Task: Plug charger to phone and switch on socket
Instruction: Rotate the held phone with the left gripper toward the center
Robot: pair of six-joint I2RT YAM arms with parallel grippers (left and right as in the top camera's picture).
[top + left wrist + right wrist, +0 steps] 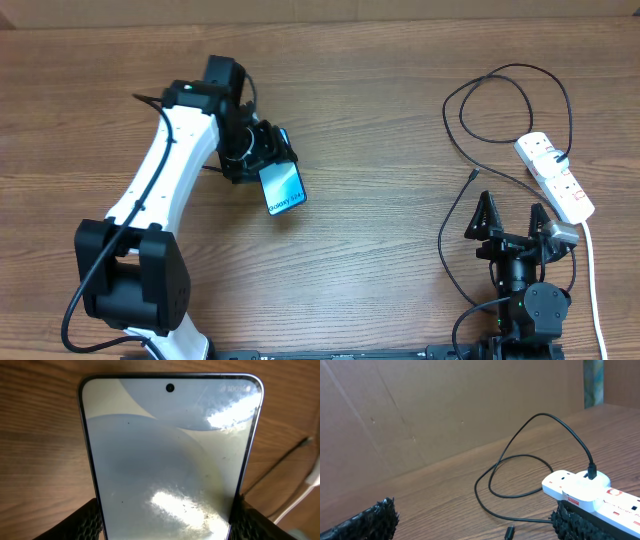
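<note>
Above the table (pixel 400 290), the left pincer (pixel 268 160) clamps the phone (pixel 284 188) at centre-left. The right pincer (pixel 512 222) stands spread wide, empty, near the socket (pixel 556 178) (far right). Left wrist: phone screen up, both long edges pinched. Right wrist: the charger (pixel 568 430) sits plugged into the socket, and its connector tip (pixel 509 532) lies loose.

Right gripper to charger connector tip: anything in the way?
Nothing visible. The right gripper is open, and the connector tip lies on bare table just ahead of it, slightly to the left. The power strip sits off to the right, clear of that path.
</note>
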